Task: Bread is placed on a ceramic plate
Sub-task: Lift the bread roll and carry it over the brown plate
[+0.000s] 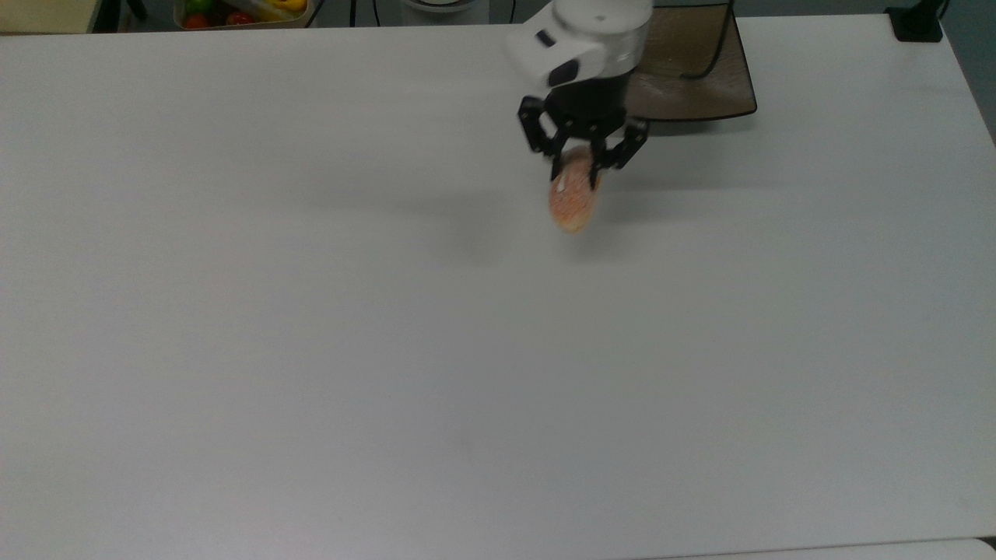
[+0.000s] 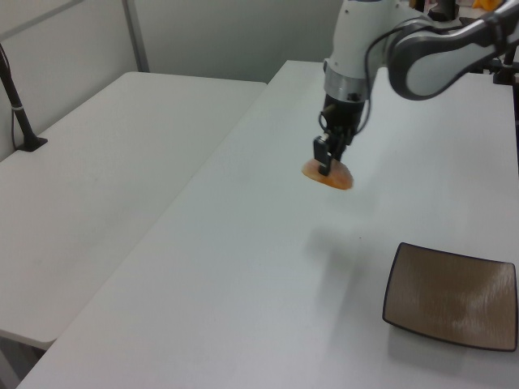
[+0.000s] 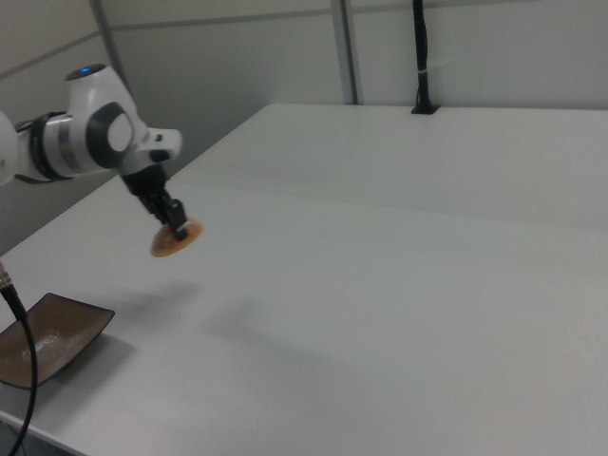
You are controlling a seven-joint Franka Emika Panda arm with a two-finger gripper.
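Gripper [image 1: 577,165] w/ black fingers is pinched on the bread [image 1: 573,201], holding it around the middle so it sticks out on both sides of the fingertips. Bread [image 2: 328,174] is up in the air, clear of the table [image 1: 311,350]; left view shows its shadow lying on the tabletop below, apart from it. It's a small oval roll, orange-tan, rough speckled crust, w/ a bit of white near the fingers in the top view. In the right view the bread [image 3: 175,239] hangs tilted under the gripper [image 3: 175,226].

Ceramic plate [image 1: 720,85] is square, glossy brown-taupe, dark rim, edges curled up; sits at the table's far edge in the top view, partly behind the white wrist. Bread is near the plate's corner but not over it. Plate [image 2: 451,296] also in the left view's lower right, and at the right view's lower left [image 3: 47,337], w/ a dark cable crossing in front.

Table is smooth matte white, broad & flat. Bin of colourful items [image 1: 241,12] at the top view's upper left, beyond the table
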